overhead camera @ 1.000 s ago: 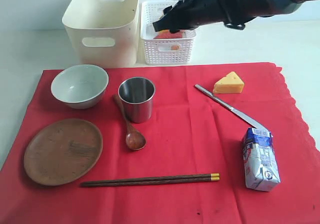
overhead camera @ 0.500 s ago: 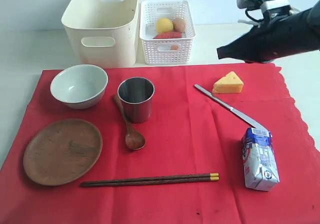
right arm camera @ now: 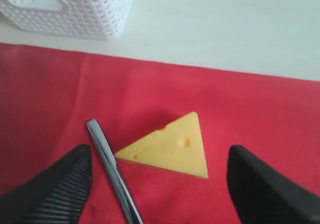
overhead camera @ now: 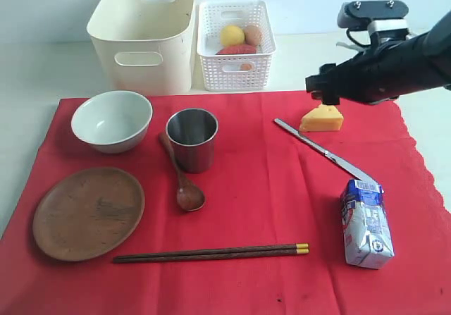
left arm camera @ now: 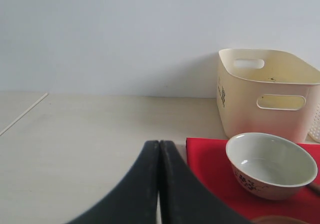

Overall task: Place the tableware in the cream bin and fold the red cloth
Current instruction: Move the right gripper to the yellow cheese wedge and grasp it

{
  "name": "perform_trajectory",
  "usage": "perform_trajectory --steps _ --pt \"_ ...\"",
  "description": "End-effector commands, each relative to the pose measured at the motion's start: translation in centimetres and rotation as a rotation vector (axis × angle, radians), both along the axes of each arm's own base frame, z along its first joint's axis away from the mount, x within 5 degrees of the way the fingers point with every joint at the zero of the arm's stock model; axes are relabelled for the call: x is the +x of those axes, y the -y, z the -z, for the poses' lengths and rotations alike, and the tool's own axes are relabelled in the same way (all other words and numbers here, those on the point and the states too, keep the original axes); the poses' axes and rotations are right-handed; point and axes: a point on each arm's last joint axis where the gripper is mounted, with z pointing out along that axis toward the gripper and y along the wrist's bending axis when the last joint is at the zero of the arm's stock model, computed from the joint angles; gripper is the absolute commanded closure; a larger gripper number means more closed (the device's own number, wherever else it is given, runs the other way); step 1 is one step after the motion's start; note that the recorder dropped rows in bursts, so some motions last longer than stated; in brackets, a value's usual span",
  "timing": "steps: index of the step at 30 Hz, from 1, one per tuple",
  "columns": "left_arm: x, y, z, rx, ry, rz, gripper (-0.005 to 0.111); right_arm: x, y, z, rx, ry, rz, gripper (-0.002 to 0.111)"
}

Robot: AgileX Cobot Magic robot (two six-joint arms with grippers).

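On the red cloth [overhead camera: 268,188] lie the pale bowl [overhead camera: 111,120], steel cup [overhead camera: 192,139], wooden spoon [overhead camera: 184,181], wooden plate [overhead camera: 88,213], chopsticks [overhead camera: 211,253] and knife [overhead camera: 320,149]. The cream bin [overhead camera: 144,33] stands behind the cloth at the back left. My right gripper [overhead camera: 323,89] hovers open just above the cheese wedge [overhead camera: 322,118]; in its wrist view the jaws [right arm camera: 160,154] straddle the cheese [right arm camera: 170,146] and the knife handle [right arm camera: 110,169], touching neither. My left gripper [left arm camera: 159,149] is shut and empty, off the cloth's corner, near the bowl [left arm camera: 270,164].
A white lattice basket [overhead camera: 236,47] with a lemon, an egg and a sausage stands right of the bin. A milk carton [overhead camera: 366,223] lies on the cloth at the front right. The cloth's scalloped edge runs along the right side.
My right arm swung from over the white basket to the right and down over the cheese. Its jaws have spread open. Nothing on the cloth has moved.
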Motion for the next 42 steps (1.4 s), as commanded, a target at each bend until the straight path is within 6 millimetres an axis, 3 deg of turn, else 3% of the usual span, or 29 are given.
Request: perform_trajectory --steps 1,11,30,35,42 --pt "0.0 0.0 -0.1 -0.005 0.007 -0.002 0.107 0.8 0.1 2.4 -0.058 -0.028 -0.017 0.024" --pt "0.0 0.0 -0.1 -0.005 0.007 -0.002 0.107 1.9 -0.3 5.0 -0.097 -0.065 -0.035 0.019" --pt "0.0 0.0 -0.1 -0.005 0.007 -0.002 0.107 3.2 -1.0 6.8 -0.114 -0.067 -0.029 0.022" --pt "0.0 0.0 -0.1 -0.005 0.007 -0.002 0.107 3.2 -1.4 6.8 -0.118 -0.05 -0.032 0.033" --pt "0.0 0.0 -0.1 -0.005 0.007 -0.002 0.107 3.3 -1.3 6.7 -0.12 -0.045 -0.029 0.067"
